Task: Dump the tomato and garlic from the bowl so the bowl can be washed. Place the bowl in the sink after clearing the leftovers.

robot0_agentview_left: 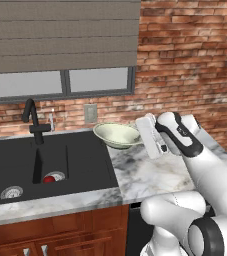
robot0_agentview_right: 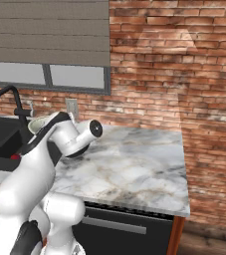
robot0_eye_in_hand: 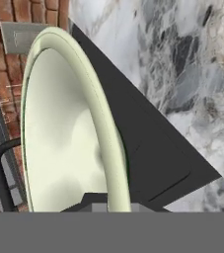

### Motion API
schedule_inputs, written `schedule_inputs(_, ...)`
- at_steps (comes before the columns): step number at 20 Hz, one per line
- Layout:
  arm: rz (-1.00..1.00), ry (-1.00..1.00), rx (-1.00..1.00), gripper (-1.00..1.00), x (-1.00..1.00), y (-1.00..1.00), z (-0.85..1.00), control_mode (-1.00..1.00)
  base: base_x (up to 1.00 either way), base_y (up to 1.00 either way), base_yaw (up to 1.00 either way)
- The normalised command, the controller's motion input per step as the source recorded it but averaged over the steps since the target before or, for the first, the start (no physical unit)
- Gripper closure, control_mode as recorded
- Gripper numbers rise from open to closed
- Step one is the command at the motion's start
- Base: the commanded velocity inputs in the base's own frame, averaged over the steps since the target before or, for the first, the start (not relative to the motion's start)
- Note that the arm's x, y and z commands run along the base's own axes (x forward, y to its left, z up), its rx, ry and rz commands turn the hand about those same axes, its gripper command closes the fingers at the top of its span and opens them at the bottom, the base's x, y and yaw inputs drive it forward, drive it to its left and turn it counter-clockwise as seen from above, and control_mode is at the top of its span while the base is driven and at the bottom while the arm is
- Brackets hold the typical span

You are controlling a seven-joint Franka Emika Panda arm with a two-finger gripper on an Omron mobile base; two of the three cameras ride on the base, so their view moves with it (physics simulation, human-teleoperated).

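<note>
The cream-green bowl (robot0_agentview_left: 117, 135) hangs in the air over the counter, beside the right edge of the black sink (robot0_agentview_left: 85, 160). My gripper (robot0_agentview_left: 139, 136) is shut on the bowl's right rim. In the hand view the bowl (robot0_eye_in_hand: 64, 133) looks empty inside, and my gripper (robot0_eye_in_hand: 106, 201) pinches its rim at the bottom. The tomato (robot0_agentview_left: 49, 178) lies in the sink's right basin by a drain. A red sliver of the tomato (robot0_agentview_right: 16, 156) shows past my arm, and part of the bowl (robot0_agentview_right: 37, 124) shows behind it. The garlic is hidden.
A black gooseneck faucet (robot0_agentview_left: 32, 120) stands behind the sink's divider. A wall outlet (robot0_agentview_left: 90, 113) sits on the brick wall behind the bowl. The marble counter (robot0_agentview_left: 150, 175) runs to the right of the sink. A second drain (robot0_agentview_left: 11, 192) is in the left basin.
</note>
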Motion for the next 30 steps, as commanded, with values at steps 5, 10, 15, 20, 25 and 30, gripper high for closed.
schedule_inputs(5, 0.00, 0.00, 0.00, 1.00, -0.09, 0.00, 0.00, 1.00, -0.72, 0.05, 0.00)
schedule_inputs(10, 0.00, 0.00, 0.00, 1.00, 0.00, 0.00, 0.00, 1.00, -0.83, 0.72, 0.00)
schedule_inputs(15, 0.00, 0.00, 0.00, 1.00, 0.00, 0.00, 0.00, 1.00, -0.13, 1.00, 0.00)
schedule_inputs(20, 0.00, 0.00, 0.00, 1.00, 0.00, 0.00, 0.00, 1.00, 0.07, 1.00, -0.03)
schedule_inputs(25, 0.00, 0.00, 0.00, 1.00, 0.00, 0.00, 0.00, 1.00, 0.30, 1.00, -0.01)
schedule_inputs(30, 0.00, 0.00, 0.00, 1.00, 0.00, 0.00, 0.00, 1.00, 0.41, 1.00, -0.02)
